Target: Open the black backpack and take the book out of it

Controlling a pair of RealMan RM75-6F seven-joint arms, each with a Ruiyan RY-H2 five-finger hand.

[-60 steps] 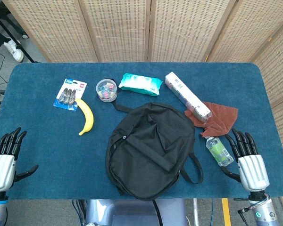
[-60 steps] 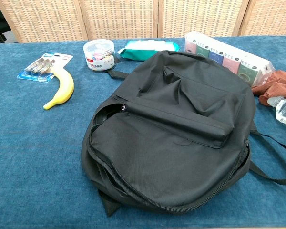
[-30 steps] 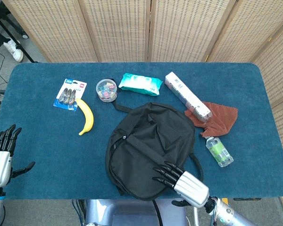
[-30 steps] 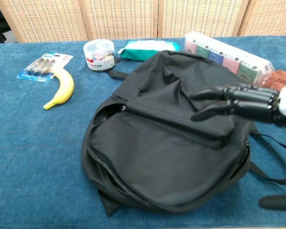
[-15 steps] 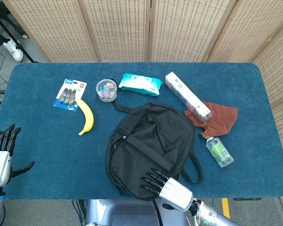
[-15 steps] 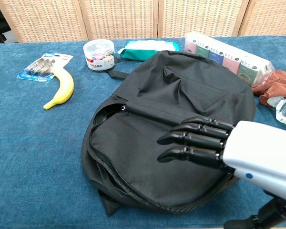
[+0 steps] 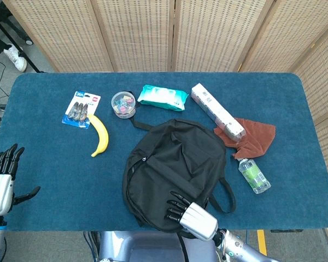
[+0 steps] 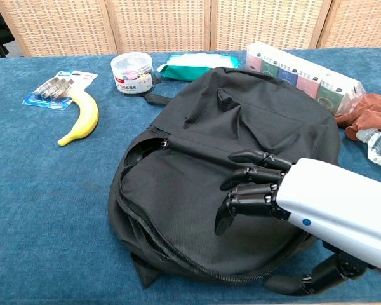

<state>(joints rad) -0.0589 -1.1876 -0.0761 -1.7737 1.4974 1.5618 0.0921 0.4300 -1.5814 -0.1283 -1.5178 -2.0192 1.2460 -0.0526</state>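
The black backpack (image 7: pixel 172 164) (image 8: pixel 241 133) lies flat in the middle of the blue table, its main zipper gaping a little along the left and near edge. A zipper pull (image 8: pixel 163 143) shows at the upper left of the gap. No book is visible. My right hand (image 7: pixel 190 216) (image 8: pixel 286 197) hovers over the near part of the backpack, fingers (image 8: pixel 241 203) bent downward and apart, thumb (image 8: pixel 292 284) low by the near rim, with nothing in its grasp. Off the table's near-left corner my left hand (image 7: pixel 1 183) stays spread, holding nothing.
Left of the bag lie a banana (image 7: pixel 100 135) (image 8: pixel 82 118) and a battery pack (image 7: pixel 81 109). Behind it stand a clip tub (image 7: pixel 123 104), a green wipes pack (image 7: pixel 162 97) and a long box (image 7: pixel 217 111). A brown cloth (image 7: pixel 251 136) and bottle (image 7: pixel 254 174) lie right.
My right hand swung from the table's right side across to the near part of the backpack, and its fingers have bent downward. The left hand barely moved.
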